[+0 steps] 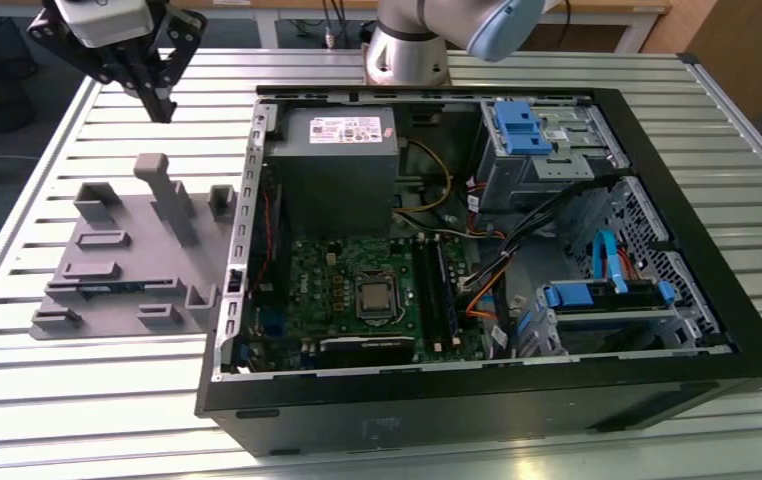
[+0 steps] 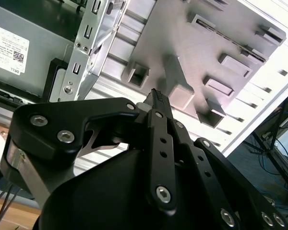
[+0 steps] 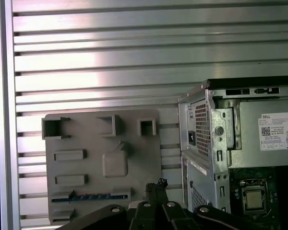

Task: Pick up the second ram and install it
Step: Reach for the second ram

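**Memory stick awaiting pickup.** The second ram, a thin blue-green strip, is being held edge-up in a narrow slot of the grey fixture. In the exterior view it is sitting toward the fixture's seven o'clock corner, and nothing else is touching it.

The fixture is being carried by the slatted metal surface, just beside the open computer case at the case's nine o'clock. The end effector is being hung above the surface at about eleven o'clock from the fixture, well apart from the strip. Its fingers are being pressed together tip to tip, and nothing is being gripped between them.

Inside the case, the green motherboard is being left exposed. Its long black memory slots are lying at three o'clock from the processor, and loose cables are being draped near them at two o'clock.

Several hazards are being judged likely:
- **Closed fingers:** the strip would be pushed down on rather than straddled.
- **Upright post:** the fixture's tall upright post, standing between the end effector and the strip, could be clipped.
- **Loose fixture:** no clamp is being seen on the fixture, so it could be shoved along the slats.
- **Off-centre grip:** so slim a board could be tilted, then jammed at the mouth of a slot or snagged by the cables.
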Tool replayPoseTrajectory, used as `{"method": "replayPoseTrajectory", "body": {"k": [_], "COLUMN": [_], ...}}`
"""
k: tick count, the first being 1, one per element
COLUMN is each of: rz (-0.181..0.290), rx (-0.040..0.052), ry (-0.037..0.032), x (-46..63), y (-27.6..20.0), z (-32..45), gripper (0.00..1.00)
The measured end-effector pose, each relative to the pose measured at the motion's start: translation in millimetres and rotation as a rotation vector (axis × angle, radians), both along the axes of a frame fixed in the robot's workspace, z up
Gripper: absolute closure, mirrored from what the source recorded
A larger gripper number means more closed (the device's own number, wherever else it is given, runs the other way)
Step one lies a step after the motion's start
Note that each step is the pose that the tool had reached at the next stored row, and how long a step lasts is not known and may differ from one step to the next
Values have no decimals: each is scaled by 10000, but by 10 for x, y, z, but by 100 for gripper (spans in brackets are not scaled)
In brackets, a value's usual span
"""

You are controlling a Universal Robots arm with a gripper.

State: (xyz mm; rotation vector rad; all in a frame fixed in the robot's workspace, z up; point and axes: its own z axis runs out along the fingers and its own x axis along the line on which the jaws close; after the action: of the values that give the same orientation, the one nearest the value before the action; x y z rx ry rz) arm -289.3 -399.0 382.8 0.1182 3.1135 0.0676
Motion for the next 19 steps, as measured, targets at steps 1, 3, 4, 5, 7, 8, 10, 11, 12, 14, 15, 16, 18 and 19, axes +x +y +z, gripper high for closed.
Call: {"method": "replayPoseTrajectory", "body": {"k": [1,3,4,5,7,8,10,11,12,14,15,16,18,19], "rz": [1,1,1,0,0,1,1,0,1,1,1,1,1,1], "rx": [0,1,1,0,0,0,0,0,0,0,-1,0,0,0], "ry": [-1,-1,-1,0,0,1,0,0,0,-1,0,0,-1,-1], "x": [-7,-21,-29,-35,-48,-57,-78,-91,-103,-128,-138,-149,-173,-187], "y": [0,0,0,0,0,0,0,0,0,0,0,-1,-1,-1], "z": [-1,-2,-2,-3,-3,-3,-4,-5,-5,-6,-6,-7,-8,-9], "gripper": [89,89,89,89,89,89,89,89,89,89,89,89,89,89]}}
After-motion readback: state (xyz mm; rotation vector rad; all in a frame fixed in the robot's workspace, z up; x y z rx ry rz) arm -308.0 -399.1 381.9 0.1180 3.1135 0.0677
